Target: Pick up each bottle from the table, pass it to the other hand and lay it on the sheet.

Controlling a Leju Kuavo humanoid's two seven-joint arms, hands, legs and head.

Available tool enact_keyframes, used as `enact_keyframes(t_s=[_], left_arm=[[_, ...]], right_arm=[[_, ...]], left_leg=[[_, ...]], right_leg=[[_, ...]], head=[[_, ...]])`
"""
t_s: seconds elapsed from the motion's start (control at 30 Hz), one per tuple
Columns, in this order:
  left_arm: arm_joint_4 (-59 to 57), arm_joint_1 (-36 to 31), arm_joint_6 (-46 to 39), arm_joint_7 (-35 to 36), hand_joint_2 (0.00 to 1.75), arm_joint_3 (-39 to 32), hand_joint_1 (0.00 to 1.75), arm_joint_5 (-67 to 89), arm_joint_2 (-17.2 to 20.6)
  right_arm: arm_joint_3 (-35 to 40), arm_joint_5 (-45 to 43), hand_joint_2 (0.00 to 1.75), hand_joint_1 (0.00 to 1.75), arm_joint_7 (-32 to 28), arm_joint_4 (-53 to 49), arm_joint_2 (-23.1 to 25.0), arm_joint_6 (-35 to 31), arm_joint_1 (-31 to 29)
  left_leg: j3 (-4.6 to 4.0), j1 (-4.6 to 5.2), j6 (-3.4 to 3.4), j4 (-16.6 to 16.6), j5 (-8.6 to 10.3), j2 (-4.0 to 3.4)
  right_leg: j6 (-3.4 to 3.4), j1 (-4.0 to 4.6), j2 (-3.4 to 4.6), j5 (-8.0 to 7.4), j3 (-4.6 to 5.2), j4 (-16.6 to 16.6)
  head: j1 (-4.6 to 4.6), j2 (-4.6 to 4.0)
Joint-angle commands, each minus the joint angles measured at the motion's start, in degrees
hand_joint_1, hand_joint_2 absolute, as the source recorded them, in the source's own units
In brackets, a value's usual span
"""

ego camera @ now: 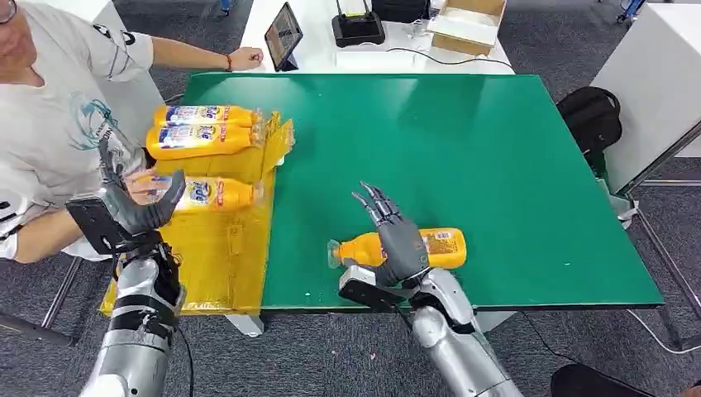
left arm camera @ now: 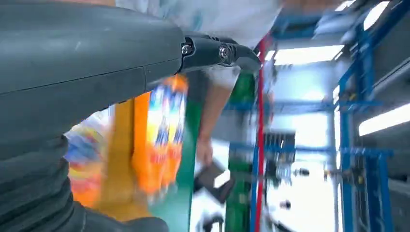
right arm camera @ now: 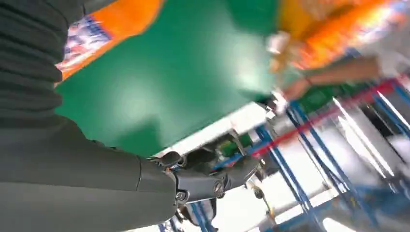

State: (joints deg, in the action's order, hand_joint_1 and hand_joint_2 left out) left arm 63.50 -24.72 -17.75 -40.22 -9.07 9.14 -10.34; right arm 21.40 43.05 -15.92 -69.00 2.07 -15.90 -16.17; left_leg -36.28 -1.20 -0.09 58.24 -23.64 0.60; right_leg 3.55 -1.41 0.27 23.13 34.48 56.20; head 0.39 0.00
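Orange bottle (ego camera: 430, 247) under open right hand (ego camera: 398, 240)

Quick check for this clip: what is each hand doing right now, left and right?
Left hand: open, holding nothing, raised over the yellow sheet.
Right hand: open, fingers spread over the bottle lying on the green table, not gripping it.

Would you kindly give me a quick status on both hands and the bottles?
Right hand open above the bottle on the table. Left hand open over the sheet. Three bottles laid there. Person's hand near.
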Motion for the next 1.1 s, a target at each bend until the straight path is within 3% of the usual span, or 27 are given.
enact_keyframes(t_s=[0.03, 0.07, 0.1, 0.27, 0.7, 1.0, 1.1], left_arm=[[7.4, 9.0, -2.0, 0.2, 1.75, 7.8, 0.00, -0.2, 0.6], [7.7, 9.4, -1.9, 0.2, 1.75, 8.0, 0.00, -0.5, 0.5], [6.6, 10.0, -0.7, 0.2, 1.75, 8.7, 0.00, -0.7, 0.6], [3.7, 9.2, -1.1, 0.2, 1.75, 11.1, 0.00, -0.2, 0.1], [-0.3, 7.7, -0.4, 0.2, 1.75, 12.5, 0.00, -0.2, -0.2], [-3.6, 6.7, 0.4, 0.2, 1.75, 12.3, 0.00, -0.6, -0.4], [-6.1, 5.2, 0.1, 0.2, 1.75, 12.9, 0.00, -0.2, -0.8]], right_arm=[[0.2, 4.4, 1.75, 0.00, 7.5, 10.2, -10.3, 9.5, -8.3], [0.6, 4.7, 1.75, 0.00, 8.0, 11.5, -10.9, 11.3, -8.8], [1.5, 2.5, 1.75, 0.00, 8.2, 15.4, -11.5, 19.2, -10.1], [4.4, 0.9, 1.75, 0.00, 4.4, 27.5, -11.2, 18.9, -13.5], [6.5, -3.3, 1.75, 0.00, 3.5, 29.0, -14.9, 24.9, -14.2], [9.0, -4.1, 1.75, 0.00, 6.4, 32.9, -16.2, 27.6, -17.5], [11.1, -7.4, 1.75, 0.00, 5.9, 36.9, -17.3, 33.8, -20.1]], left_leg=[[0.25, 0.05, 0.11, -0.1, -0.08, -0.07], [0.17, 0.05, 0.09, -0.1, -0.06, -0.07], [0.13, 0.04, 0.07, 0.0, -0.05, -0.08], [0.22, 0.00, 0.07, -0.1, -0.05, -0.02], [0.20, -0.01, 0.09, -0.1, -0.02, 0.09], [0.37, -0.02, 0.07, 0.0, -0.01, 0.08], [0.39, 0.00, 0.07, 0.0, 0.00, 0.08]], right_leg=[[-0.12, -0.01, -0.01, 0.05, -0.25, -0.1], [-0.09, -0.02, 0.01, 0.02, -0.18, -0.1], [-0.08, -0.01, 0.03, 0.01, -0.14, -0.1], [-0.13, 0.03, -0.06, 0.03, -0.24, -0.1], [-0.12, 0.05, -0.17, 0.04, -0.25, -0.1], [-0.11, 0.06, -0.15, 0.03, -0.40, -0.1], [-0.08, 0.03, -0.14, 0.02, -0.41, -0.1]], head=[[0.00, 0.00], [-0.02, 0.00], [-0.02, 0.00], [0.00, 0.00], [-0.04, 0.00], [-0.04, 0.00], [-0.02, 0.00]])
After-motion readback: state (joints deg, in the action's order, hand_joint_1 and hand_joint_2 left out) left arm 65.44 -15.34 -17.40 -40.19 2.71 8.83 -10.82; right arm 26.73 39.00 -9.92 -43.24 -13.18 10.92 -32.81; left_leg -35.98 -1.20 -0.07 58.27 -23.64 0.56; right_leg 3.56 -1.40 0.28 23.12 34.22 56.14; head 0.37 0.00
